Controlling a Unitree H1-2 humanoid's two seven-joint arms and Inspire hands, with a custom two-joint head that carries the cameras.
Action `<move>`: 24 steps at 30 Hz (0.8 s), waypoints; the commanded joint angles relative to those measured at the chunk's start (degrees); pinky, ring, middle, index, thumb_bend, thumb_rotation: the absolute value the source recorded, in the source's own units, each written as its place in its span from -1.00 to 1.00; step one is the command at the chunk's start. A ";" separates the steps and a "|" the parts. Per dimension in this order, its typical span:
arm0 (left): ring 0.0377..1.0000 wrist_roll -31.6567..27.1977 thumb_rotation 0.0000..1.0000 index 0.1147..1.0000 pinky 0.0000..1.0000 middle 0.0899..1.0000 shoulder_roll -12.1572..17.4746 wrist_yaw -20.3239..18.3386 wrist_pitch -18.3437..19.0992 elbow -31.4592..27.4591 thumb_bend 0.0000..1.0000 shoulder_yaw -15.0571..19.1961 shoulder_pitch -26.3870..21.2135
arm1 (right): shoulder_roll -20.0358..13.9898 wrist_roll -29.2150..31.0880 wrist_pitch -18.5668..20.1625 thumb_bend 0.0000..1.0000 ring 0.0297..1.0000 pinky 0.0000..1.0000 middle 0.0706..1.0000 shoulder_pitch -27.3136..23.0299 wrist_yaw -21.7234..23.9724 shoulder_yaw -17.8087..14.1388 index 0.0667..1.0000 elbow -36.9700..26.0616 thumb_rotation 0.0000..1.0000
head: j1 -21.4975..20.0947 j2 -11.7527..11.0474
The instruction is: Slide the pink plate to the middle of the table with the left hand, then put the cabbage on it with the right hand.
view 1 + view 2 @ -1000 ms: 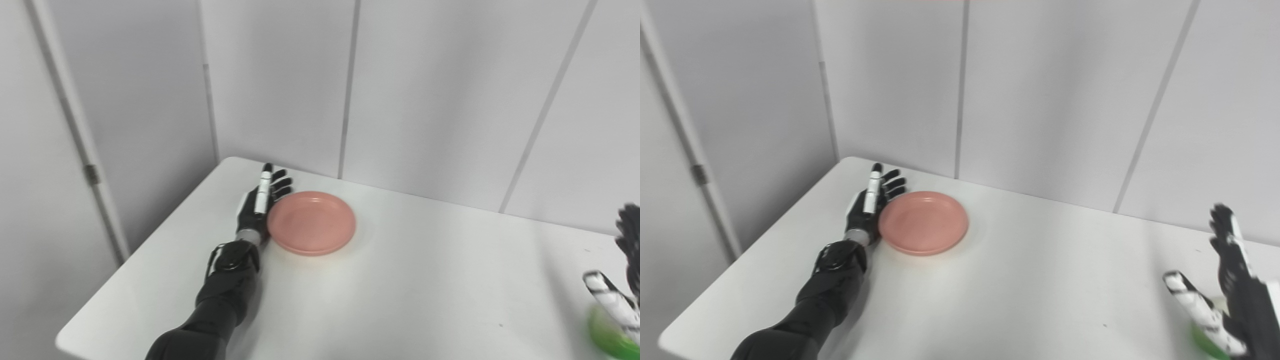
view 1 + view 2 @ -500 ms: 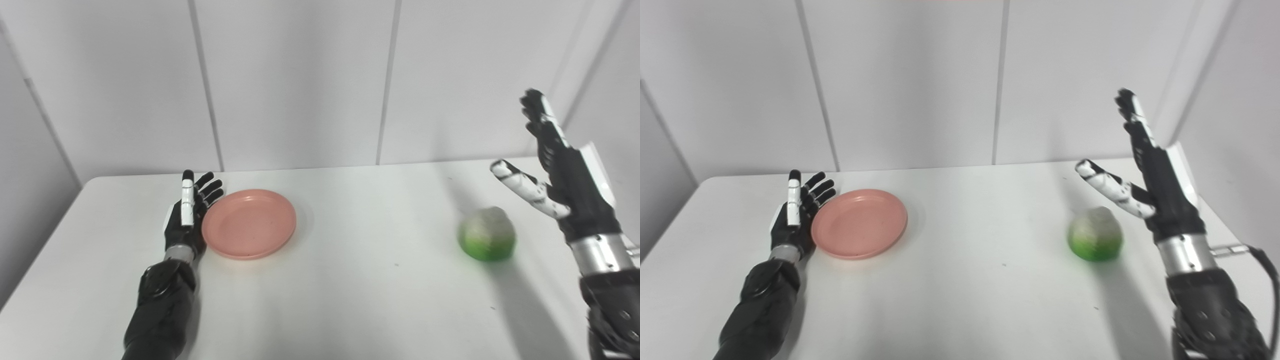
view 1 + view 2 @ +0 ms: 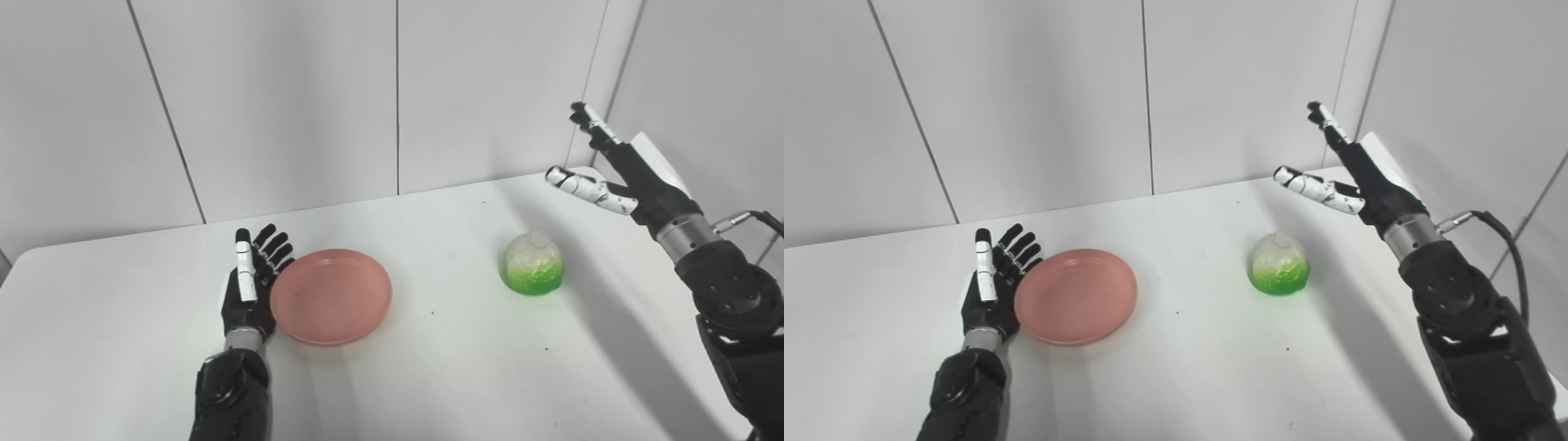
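My left hand [image 3: 250, 293] stands on its edge on the white table [image 3: 429, 380], fingers spread and grasping nothing, its inner side touching the left rim of the pink plate [image 3: 331, 296]. The plate sits left of the table's middle. The cabbage [image 3: 531, 264] stands toward the right edge, well apart from the plate. My right hand [image 3: 618, 171] hangs released above the far right corner, fingers splayed, clear of the cabbage.
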 commanded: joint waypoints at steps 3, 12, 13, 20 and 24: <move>0.64 1.93 0.96 0.56 0.62 0.60 -1.59 1.43 1.24 -4.26 0.55 -1.48 0.37 | -3.32 -0.84 0.92 0.42 0.94 0.87 0.93 -2.67 2.43 1.01 0.95 0.57 0.62 | -0.25 -0.08; 0.65 3.41 0.89 0.53 0.73 0.60 -1.85 1.61 0.97 -7.45 0.48 -2.83 2.98 | -7.28 -5.90 4.40 0.52 0.88 0.70 0.90 -4.69 10.85 7.77 0.89 2.60 0.29 | -6.28 -1.37; 0.65 3.41 0.90 0.53 0.72 0.59 -1.56 1.31 0.72 -7.20 0.47 -2.86 3.02 | -7.44 -7.19 4.43 0.57 0.86 0.67 0.90 -5.42 11.94 8.92 0.87 3.14 0.25 | -7.13 -1.62; 0.69 1.59 0.88 0.56 0.72 0.62 0.28 -2.38 -0.42 -4.67 0.52 -2.30 2.59 | -7.42 -13.32 4.43 0.86 0.84 0.60 0.88 -10.22 17.86 16.30 0.85 8.12 -0.01 | -11.55 -2.87; 0.71 2.05 0.90 0.57 0.73 0.64 1.00 -3.18 -1.48 -4.19 0.50 -2.34 2.59 | -7.13 -17.36 4.29 0.99 0.90 0.58 0.93 -12.20 20.53 20.41 0.85 10.61 -0.18 | -12.17 -2.92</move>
